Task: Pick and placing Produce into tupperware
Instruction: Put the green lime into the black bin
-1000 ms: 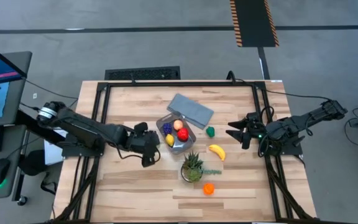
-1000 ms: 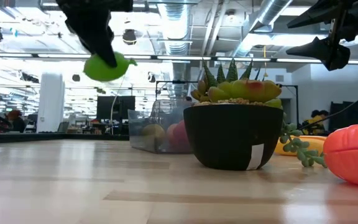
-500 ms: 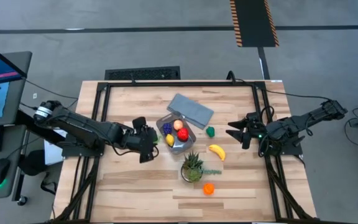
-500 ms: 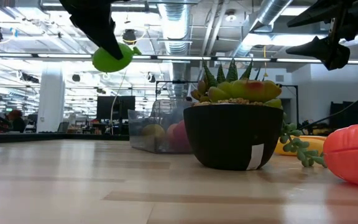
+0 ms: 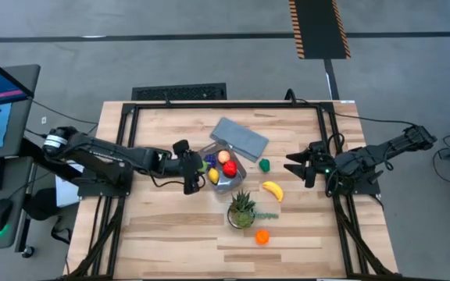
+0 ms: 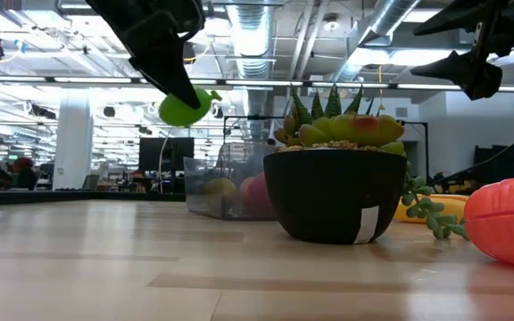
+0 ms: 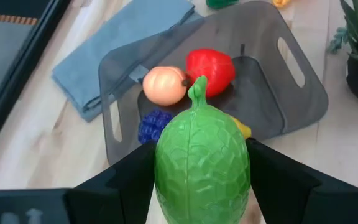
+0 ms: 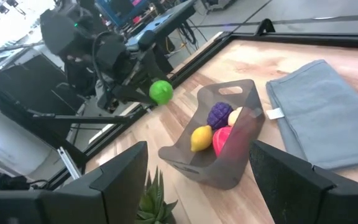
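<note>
My left gripper [image 5: 196, 166] is shut on a green, leaf-veined toy fruit [image 7: 202, 165] and hovers just left of the tupperware [image 5: 222, 166]. The same fruit shows in the low view [image 6: 184, 109] and the right wrist view [image 8: 161, 91]. The clear greyish tub [image 7: 291, 87] holds a purple bunch [image 7: 153, 124], a peach-coloured piece [image 7: 164, 86], a red piece [image 7: 211, 67] and a yellow piece [image 5: 213, 176]. A banana [image 5: 272, 190], a dark green piece [image 5: 265, 165] and an orange piece [image 5: 262, 236] lie on the table. My right gripper [image 5: 291, 165] waits open, raised, right of the tub. My left gripper pinches the green fruit by its two opposite sides [image 7: 166, 177] between its fingers [image 7: 126, 180]. The stem [image 7: 197, 87] points away from the gripper toward the tub. The fingers slant down from the table's left. The fruit is lifted clear of the table.
A potted spiky plant [image 5: 241, 209] stands near the tub's front, between it and the orange piece. The flat grey-blue cloth [image 5: 241, 138] lies behind the tub. Bare wood lies to the table's left and near side [image 5: 162, 226]. A black frame [image 5: 123, 133] rims the table.
My left gripper has carried the green fruit toward the far edge and a little toward the table's right, along the tub's left side. It stays shut on the fruit, which has sunk slightly in the low view.
</note>
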Action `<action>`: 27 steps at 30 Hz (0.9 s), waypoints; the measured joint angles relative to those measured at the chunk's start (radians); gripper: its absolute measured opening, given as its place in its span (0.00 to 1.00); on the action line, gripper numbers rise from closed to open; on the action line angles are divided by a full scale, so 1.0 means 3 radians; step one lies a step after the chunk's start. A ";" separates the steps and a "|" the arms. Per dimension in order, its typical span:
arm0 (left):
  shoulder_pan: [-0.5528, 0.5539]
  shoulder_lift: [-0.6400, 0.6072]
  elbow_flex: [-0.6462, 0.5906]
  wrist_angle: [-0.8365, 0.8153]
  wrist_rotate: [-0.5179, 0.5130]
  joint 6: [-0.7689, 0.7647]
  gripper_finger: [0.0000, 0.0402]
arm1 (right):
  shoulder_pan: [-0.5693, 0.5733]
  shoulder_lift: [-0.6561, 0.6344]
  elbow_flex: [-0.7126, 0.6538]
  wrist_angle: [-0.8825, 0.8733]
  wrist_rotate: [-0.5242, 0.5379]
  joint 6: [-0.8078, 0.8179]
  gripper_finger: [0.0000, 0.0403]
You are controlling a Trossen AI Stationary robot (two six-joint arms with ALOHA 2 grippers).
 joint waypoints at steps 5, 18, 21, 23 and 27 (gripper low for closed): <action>0.0203 0.0000 -0.0067 0.0310 0.0153 0.0228 0.54 | 0.0000 0.0001 0.0000 0.0001 -0.0001 0.0002 0.75; 0.0780 0.0001 -0.0435 0.1265 0.0911 0.0543 0.54 | 0.0000 0.0000 0.0000 0.0009 -0.0001 0.0030 0.75; 0.0889 0.0001 -0.0493 0.1383 0.1048 0.0560 0.54 | 0.0000 0.0000 0.0000 0.0011 0.0001 0.0030 0.75; 0.0966 0.0014 -0.0499 0.1402 0.1162 0.0595 0.54 | -0.0001 0.0001 0.0000 0.0011 0.0003 0.0030 0.75; 0.1087 0.0140 -0.0498 0.1575 0.1448 0.0643 0.54 | -0.0026 0.0001 0.0000 0.0011 0.0018 0.0029 0.75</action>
